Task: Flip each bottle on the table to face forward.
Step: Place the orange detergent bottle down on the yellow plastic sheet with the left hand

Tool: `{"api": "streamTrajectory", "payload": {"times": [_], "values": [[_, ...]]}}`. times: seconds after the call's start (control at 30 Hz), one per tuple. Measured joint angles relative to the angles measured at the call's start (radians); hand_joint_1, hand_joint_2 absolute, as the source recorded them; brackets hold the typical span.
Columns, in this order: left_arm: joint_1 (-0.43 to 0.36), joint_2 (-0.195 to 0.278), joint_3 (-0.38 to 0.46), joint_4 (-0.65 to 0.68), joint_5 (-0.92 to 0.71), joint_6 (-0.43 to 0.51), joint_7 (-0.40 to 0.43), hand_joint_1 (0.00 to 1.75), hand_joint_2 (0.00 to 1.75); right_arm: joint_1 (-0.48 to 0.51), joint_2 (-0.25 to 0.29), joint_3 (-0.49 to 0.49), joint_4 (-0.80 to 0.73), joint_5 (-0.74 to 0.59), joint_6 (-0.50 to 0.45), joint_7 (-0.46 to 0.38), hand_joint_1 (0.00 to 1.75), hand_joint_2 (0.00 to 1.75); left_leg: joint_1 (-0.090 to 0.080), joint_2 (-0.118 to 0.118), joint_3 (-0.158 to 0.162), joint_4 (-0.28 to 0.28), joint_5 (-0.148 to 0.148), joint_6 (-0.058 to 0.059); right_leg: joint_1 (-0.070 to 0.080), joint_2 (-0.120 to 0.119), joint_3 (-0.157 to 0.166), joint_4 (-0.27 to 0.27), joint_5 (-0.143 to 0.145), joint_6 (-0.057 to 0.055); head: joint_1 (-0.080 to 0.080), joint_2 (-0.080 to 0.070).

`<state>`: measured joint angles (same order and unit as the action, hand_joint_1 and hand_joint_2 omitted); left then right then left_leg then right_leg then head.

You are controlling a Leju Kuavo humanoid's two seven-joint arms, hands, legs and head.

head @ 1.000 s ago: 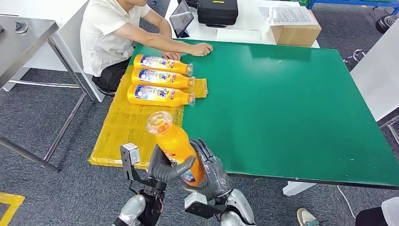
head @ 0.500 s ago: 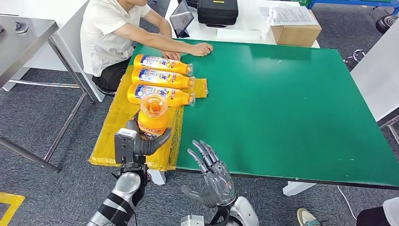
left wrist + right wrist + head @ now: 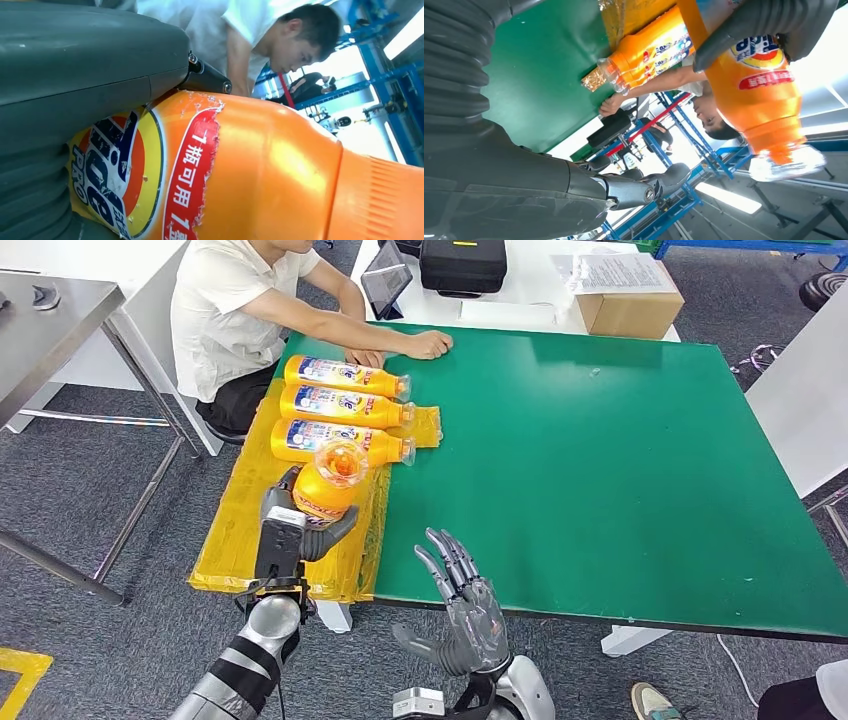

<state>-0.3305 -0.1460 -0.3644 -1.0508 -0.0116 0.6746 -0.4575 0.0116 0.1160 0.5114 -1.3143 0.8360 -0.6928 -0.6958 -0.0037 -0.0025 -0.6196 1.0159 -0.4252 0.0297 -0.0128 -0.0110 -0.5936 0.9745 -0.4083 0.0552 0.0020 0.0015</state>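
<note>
My left hand (image 3: 300, 525) grips an orange bottle (image 3: 328, 480) upright over the yellow mat (image 3: 250, 515), its clear cap toward the camera. The left wrist view shows that bottle (image 3: 240, 170) close up, label outward, against the hand's grey cover (image 3: 75, 65). My right hand (image 3: 465, 605) hangs open at the table's near edge with fingers spread and nothing in it. From the right wrist view the held bottle (image 3: 764, 85) shows beside the right hand's fingers (image 3: 644, 187). Three more orange bottles (image 3: 340, 408) lie side by side on the mat, caps pointing right.
A person (image 3: 250, 310) sits at the far left corner with a hand (image 3: 425, 343) resting on the green table (image 3: 600, 460). A cardboard box (image 3: 630, 305), a tablet (image 3: 385, 285) and a black case (image 3: 462, 265) stand on the white table behind.
The bottle stayed in my left hand, which carried it left and forward over the yellow mat. My right hand stayed open near the table edge.
</note>
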Motion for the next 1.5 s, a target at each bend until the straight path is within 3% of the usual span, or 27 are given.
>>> {"api": "streamTrajectory", "payload": {"times": [0.13,0.27,0.53,0.8,0.87,0.93,1.0,1.03,1.13,1.17,1.5], "values": [[-0.058,0.007,0.004,0.094,-0.364,0.003,0.129,1.75,1.75,-0.009,0.0,0.001,0.0,-0.059,0.0,0.0,0.0,1.75,0.0,0.0,0.0,0.0,0.0,0.0,0.0,0.0,0.0,0.0,0.0,0.0,0.0,0.0],[-0.137,0.013,-0.014,0.234,-0.595,-0.106,0.256,1.75,1.75,-0.03,-0.002,0.013,0.0,-0.127,0.0,0.0,0.0,1.75,0.0,0.0,0.0,0.0,0.001,0.0,0.0,0.0,0.0,0.0,0.001,0.0,0.0,0.0],[-0.23,0.014,-0.058,0.395,-0.699,-0.311,0.321,1.75,1.75,-0.048,-0.009,0.044,0.0,-0.194,0.0,-0.001,0.0,1.75,0.0,0.0,0.0,0.0,0.001,0.0,0.0,0.0,0.0,0.001,0.001,0.0,0.0,0.0],[-0.295,0.015,-0.074,0.473,-0.703,-0.431,0.327,1.72,1.75,-0.057,-0.015,0.074,0.0,-0.259,0.0,-0.001,0.0,1.75,0.0,0.0,0.001,0.0,0.002,0.0,0.0,0.0,0.001,0.002,0.001,0.0,0.0,0.0],[-0.304,0.015,-0.075,0.486,-0.699,-0.454,0.325,1.56,1.75,-0.059,-0.017,0.081,0.0,-0.271,0.0,-0.001,0.0,1.75,0.0,0.0,0.002,0.0,0.002,0.0,0.0,0.0,0.002,0.002,0.001,0.0,0.0,0.0],[-0.313,0.015,-0.075,0.497,-0.695,-0.47,0.324,1.21,1.75,-0.06,-0.018,0.087,0.0,-0.281,0.0,-0.001,0.0,1.75,0.0,0.0,0.003,0.0,0.002,-0.001,0.0,0.0,0.002,0.002,0.001,0.0,0.0,0.0],[-0.324,0.016,-0.075,0.512,-0.687,-0.492,0.321,0.99,1.75,-0.062,-0.02,0.094,0.0,-0.293,0.0,-0.001,0.0,1.75,0.0,0.0,0.003,0.0,0.002,-0.001,0.0,0.0,0.003,0.003,0.001,0.0,0.0,0.0],[-0.331,0.016,-0.074,0.52,-0.682,-0.505,0.318,0.82,1.75,-0.063,-0.021,0.097,0.0,-0.298,0.0,-0.001,0.0,1.75,0.0,0.0,0.003,0.0,0.002,-0.001,0.0,0.0,0.003,0.003,0.001,0.0,0.0,0.0],[-0.347,0.017,-0.071,0.54,-0.67,-0.535,0.311,0.07,1.75,-0.066,-0.025,0.106,0.0,-0.307,0.0,-0.001,0.0,1.75,0.0,0.0,0.004,0.0,0.002,-0.001,0.0,0.0,0.003,0.004,0.001,0.0,0.0,0.0],[-0.35,0.017,-0.07,0.545,-0.668,-0.541,0.31,0.0,1.75,-0.066,-0.026,0.108,0.0,-0.309,0.0,-0.001,0.0,1.75,0.0,0.0,0.004,0.0,0.002,-0.001,0.0,0.0,0.003,0.004,0.001,0.0,0.0,0.0],[-0.369,0.023,-0.043,0.591,-0.6,-0.684,0.3,0.0,1.75,-0.075,-0.038,0.131,0.001,-0.354,0.0,-0.001,0.0,1.75,0.0,0.0,0.004,0.0,0.002,-0.001,0.0,0.0,0.003,0.004,0.0,0.0,0.0,0.0]]}}
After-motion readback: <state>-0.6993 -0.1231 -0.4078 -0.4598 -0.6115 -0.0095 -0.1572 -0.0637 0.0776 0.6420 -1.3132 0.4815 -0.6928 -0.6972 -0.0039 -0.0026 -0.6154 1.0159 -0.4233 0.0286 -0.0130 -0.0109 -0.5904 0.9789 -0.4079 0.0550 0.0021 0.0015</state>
